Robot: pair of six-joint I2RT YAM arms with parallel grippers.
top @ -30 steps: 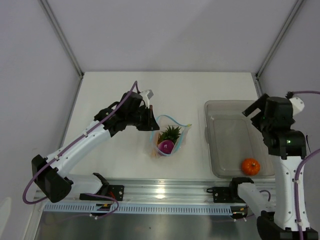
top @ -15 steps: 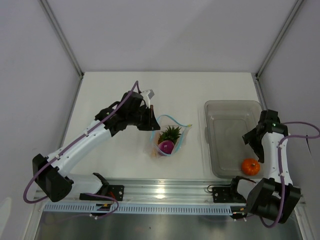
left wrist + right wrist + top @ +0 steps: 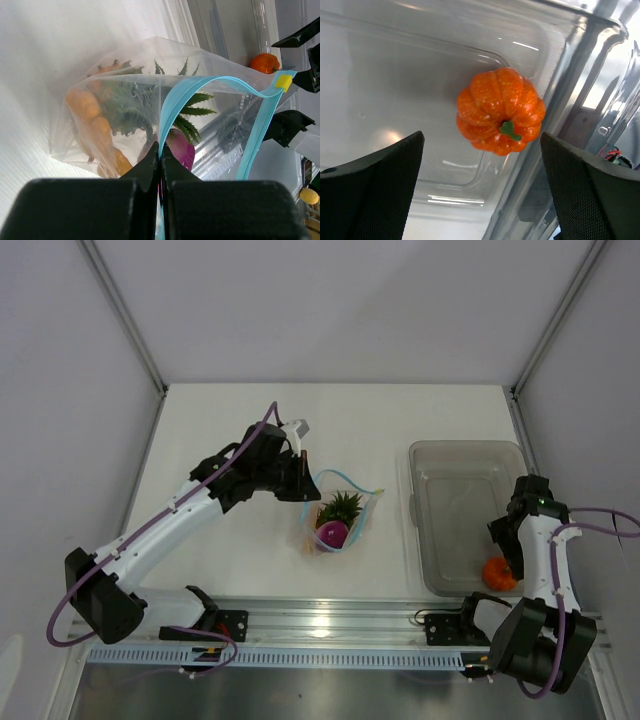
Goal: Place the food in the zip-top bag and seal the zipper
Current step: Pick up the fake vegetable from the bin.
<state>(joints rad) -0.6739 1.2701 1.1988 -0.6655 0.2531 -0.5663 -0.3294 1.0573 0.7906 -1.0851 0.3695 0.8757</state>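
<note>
The clear zip-top bag (image 3: 340, 518) lies mid-table with its mouth held up. My left gripper (image 3: 302, 486) is shut on the teal zipper (image 3: 200, 83) at the mouth's left end; in the left wrist view the jaws (image 3: 160, 150) pinch the strip. Inside the bag are a pineapple (image 3: 341, 506), a magenta round piece (image 3: 181, 148) and lumpy orange pieces (image 3: 92, 120). A red-orange pumpkin-shaped food (image 3: 500, 110) sits in the grey bin's near right corner. My right gripper (image 3: 481, 136) hangs open just above it, one finger on each side, not touching it.
The grey translucent bin (image 3: 465, 452) stands at the right, and its wall (image 3: 560, 75) runs close beside the pumpkin. A metal rail (image 3: 320, 622) crosses the near table edge. White walls enclose the table at the back and on both sides.
My right arm has swung down from high above the bin, and its open gripper now sits low over the pumpkin. The left gripper and the bag have not moved.
</note>
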